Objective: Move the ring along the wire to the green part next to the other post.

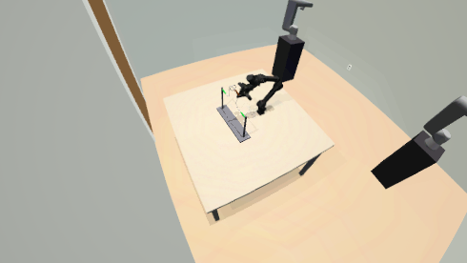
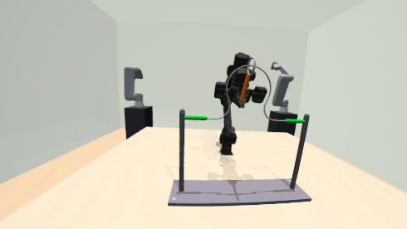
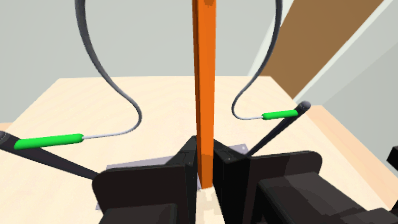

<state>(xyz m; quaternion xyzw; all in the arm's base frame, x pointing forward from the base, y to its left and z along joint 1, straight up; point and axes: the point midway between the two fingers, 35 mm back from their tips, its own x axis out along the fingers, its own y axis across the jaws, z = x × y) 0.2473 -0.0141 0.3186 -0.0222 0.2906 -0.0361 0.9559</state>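
Observation:
My gripper is shut on the lower end of the orange handle. The handle stands nearly upright, slightly tilted in the exterior view. The pale ring above it shows nearly edge-on at the top of the grey wire's arch, a little right of its middle. The wire appears to pass through the ring; whether they touch I cannot tell. The ring is out of the wrist view. One green part and the other green part are away from the gripper.
The left post in the exterior view and the right post there stand on a grey base on the table. Two grey arms on black pedestals stand off the table.

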